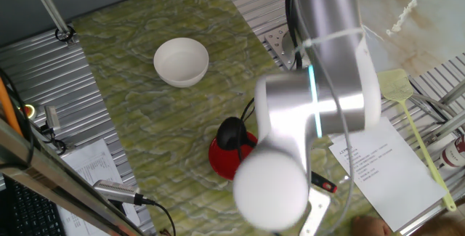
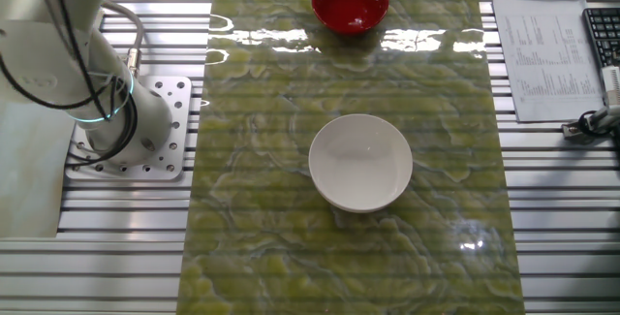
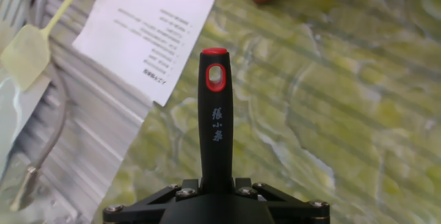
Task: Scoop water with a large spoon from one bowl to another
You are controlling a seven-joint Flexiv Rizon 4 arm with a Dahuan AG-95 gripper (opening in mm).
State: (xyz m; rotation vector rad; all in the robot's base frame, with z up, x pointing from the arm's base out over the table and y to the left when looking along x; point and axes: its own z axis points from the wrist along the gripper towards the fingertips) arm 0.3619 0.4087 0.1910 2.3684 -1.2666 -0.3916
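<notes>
Claw (image 3: 215, 195) closed around the handle of the black ladle (image 3: 214, 124), fingertips hidden at the frame's bottom. Scoop hangs above the red bowl (image 2: 350, 7), partly hidden by the arm (image 1: 312, 112). White bowl (image 2: 360, 162) stands apart, mid-surface (image 2: 262, 208); contents indiscernible.

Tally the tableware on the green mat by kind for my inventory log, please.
Bowls: 2, the white bowl and the red bowl.
Ladles: 1, the black ladle, its scoop above the red bowl and its handle in the gripper.
Total: 3
</notes>
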